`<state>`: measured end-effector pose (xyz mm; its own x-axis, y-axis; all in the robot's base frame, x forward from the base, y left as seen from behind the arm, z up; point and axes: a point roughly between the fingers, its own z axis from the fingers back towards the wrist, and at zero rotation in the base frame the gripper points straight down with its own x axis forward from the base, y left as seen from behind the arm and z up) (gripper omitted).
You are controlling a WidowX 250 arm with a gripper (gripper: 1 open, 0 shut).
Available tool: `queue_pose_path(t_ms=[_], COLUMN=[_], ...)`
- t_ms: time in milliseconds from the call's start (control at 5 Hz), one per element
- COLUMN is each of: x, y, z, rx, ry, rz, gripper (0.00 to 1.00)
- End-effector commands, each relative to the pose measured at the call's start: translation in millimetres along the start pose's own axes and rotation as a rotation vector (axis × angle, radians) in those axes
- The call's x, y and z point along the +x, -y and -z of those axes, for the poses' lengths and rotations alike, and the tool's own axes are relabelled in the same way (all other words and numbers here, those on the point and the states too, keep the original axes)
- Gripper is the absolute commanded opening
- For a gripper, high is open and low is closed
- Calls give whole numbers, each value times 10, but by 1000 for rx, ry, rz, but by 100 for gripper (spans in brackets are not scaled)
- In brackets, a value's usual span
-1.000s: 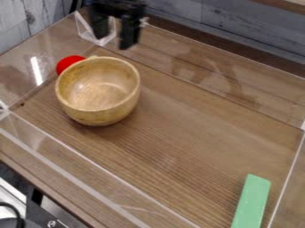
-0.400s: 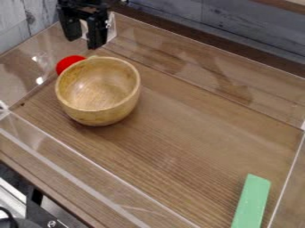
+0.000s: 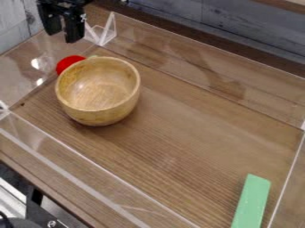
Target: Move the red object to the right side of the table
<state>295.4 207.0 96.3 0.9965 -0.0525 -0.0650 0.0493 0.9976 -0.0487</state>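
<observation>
We see the black tool (image 3: 64, 27) hanging with its jaws wide and empty above the far left corner of the brown wood-grain surface (image 3: 191, 125). The small round red object (image 3: 70, 63) lies below it, touching the round wooden bowl (image 3: 98, 90).

I'm looking at what reads as a lab test cell: my wood-grain bench (image 3: 191, 125) is fenced with low clear acrylic walls (image 3: 71, 191), a grey plank backdrop (image 3: 226, 22) stands behind, and only staged props sit inside.
</observation>
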Motion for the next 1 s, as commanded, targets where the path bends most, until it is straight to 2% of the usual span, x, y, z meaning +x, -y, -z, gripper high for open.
queue_pose_path(t_ms=[0,200,600,800], x=[106,176,323,328], y=[-85,-78,-85,-96], z=[-124,-44,223,232], rx=[34,25,10,13], ry=[53,50,55,61], rz=[9,22,-52,-104], gripper=[100,100,100,100])
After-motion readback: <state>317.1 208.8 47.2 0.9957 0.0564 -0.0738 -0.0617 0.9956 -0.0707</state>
